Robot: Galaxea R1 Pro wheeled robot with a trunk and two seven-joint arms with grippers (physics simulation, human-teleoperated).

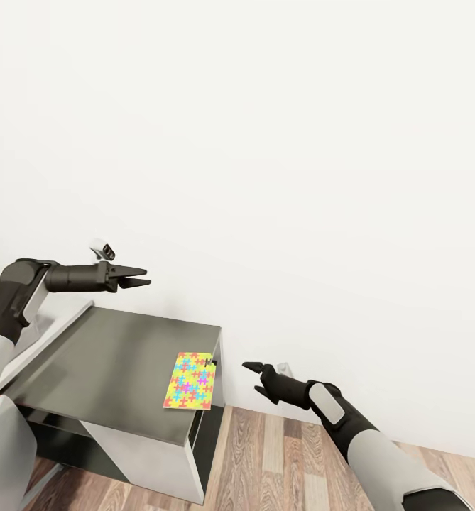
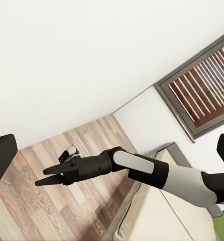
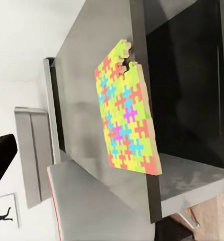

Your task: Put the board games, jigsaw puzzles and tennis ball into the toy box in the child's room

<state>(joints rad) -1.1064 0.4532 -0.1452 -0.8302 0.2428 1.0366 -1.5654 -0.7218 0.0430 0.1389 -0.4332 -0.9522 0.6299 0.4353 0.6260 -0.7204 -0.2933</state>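
One jigsaw puzzle (image 1: pixel 189 381), a thin square of multicoloured patches, lies flat on a dark grey desk (image 1: pixel 109 355) at its right edge. In the right wrist view the jigsaw puzzle (image 3: pixel 124 110) has a notch in one corner and slightly overhangs the desk's rim. My right gripper (image 1: pixel 253 377) is open and empty, hanging over the floor just right of the desk, about level with the puzzle. My left gripper (image 1: pixel 142 277) hovers open and empty above the desk's far left corner. The left wrist view takes in my right gripper (image 2: pixel 47 176) from the side.
A bare white wall rises close behind the desk. Wood-plank floor (image 1: pixel 280 454) lies to the right and in front. The left wrist view shows a corner of the beige bed (image 2: pixel 162 216) and a slatted, dark-framed window (image 2: pixel 202 90). A black silhouette picture (image 3: pixel 2 216) hangs on the wall.
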